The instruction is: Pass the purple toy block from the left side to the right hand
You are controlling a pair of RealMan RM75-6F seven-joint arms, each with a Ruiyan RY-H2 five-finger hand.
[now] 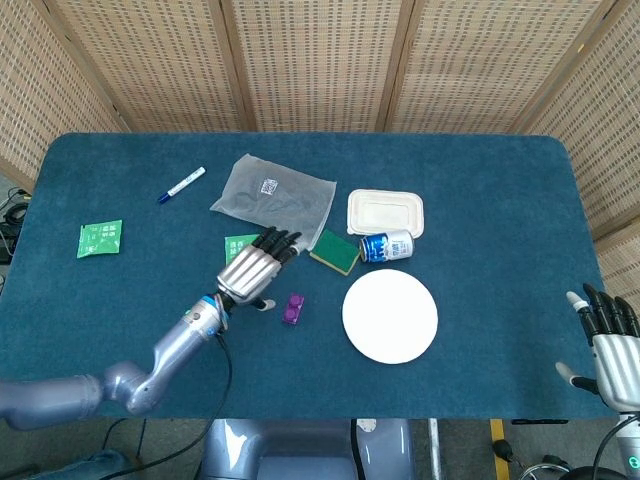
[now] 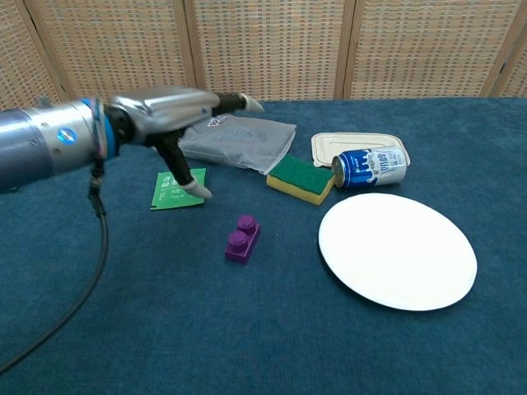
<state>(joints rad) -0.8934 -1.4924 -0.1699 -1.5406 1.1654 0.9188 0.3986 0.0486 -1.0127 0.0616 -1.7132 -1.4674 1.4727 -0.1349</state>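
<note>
The purple toy block lies free on the blue cloth, just left of the white plate. My left hand hovers above and to the left of it, fingers stretched out flat and apart, holding nothing. My right hand shows only in the head view, at the table's near right corner, fingers spread and empty, far from the block.
A green sponge, a blue can on its side and a white lidded box sit behind the plate. A grey bag, green packets and a marker lie at the back left.
</note>
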